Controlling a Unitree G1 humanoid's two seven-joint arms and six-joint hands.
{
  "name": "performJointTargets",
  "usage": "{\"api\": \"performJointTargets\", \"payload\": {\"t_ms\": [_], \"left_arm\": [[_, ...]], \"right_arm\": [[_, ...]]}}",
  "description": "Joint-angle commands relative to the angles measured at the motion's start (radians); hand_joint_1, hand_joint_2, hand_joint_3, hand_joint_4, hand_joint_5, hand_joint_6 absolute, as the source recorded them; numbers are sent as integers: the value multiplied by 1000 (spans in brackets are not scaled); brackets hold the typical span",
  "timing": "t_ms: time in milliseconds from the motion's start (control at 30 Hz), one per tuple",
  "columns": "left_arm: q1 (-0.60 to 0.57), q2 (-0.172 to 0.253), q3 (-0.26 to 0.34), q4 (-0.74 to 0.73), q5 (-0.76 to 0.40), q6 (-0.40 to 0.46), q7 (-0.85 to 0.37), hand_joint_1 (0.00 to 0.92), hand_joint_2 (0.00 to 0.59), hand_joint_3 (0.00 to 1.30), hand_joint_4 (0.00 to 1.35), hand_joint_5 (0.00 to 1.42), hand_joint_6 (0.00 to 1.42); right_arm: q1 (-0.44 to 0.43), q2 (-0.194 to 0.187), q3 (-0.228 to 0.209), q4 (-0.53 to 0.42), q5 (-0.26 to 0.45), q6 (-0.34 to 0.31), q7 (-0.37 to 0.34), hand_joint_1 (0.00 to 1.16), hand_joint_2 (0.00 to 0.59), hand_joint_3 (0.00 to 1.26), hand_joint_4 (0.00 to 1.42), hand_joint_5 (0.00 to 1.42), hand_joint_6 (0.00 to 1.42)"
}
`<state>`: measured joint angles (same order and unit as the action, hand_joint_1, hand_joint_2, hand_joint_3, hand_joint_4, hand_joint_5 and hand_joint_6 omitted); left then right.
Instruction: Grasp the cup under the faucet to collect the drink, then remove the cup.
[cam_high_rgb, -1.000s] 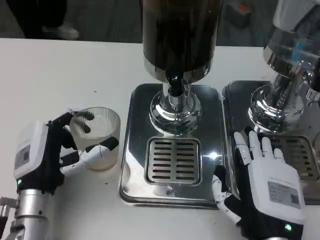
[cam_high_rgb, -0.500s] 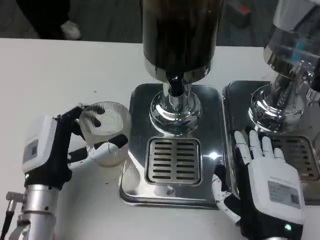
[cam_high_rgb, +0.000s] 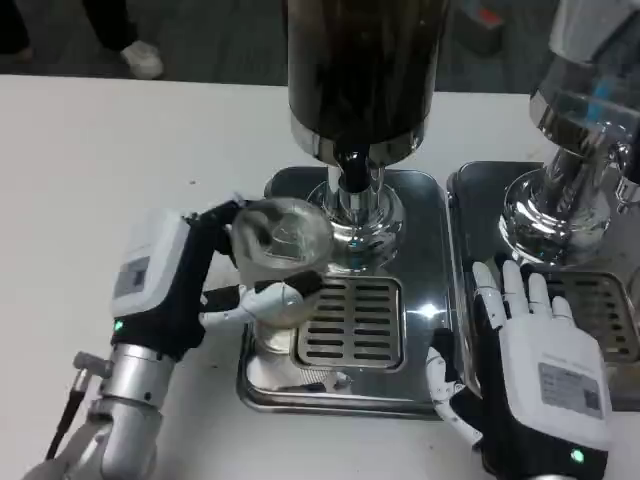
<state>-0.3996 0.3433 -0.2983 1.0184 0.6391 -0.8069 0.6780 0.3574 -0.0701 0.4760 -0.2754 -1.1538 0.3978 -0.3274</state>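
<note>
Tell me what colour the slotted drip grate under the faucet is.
Shiny silver metal slotted drip grate, best in the head view.

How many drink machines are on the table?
2. One drink machine with dark drink stands in the middle, behind the cup held by the left robot hand. A second one is at the right edge, partly cut off.

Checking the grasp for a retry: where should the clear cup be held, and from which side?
Grip the clear cup around its side wall from the left, as the left hand does: the faucet crowds its right and its mouth must stay open.
</note>
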Motion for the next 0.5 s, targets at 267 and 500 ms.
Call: {"api": "performJointTargets", "payload": {"t_ms": [267, 500], "left_arm": [[-104, -44, -93, 84, 57, -25, 23, 623, 77, 574, 631, 822, 714], [-153, -69, -134, 125, 97, 21, 86, 615, 81, 559, 613, 810, 703]], "right_arm": [[22, 22, 1, -15, -15, 31, -46, 329, 543, 75, 0, 0, 32], [26, 21, 2, -22, -12, 36, -40, 278, 538, 74, 0, 0, 32]]}}
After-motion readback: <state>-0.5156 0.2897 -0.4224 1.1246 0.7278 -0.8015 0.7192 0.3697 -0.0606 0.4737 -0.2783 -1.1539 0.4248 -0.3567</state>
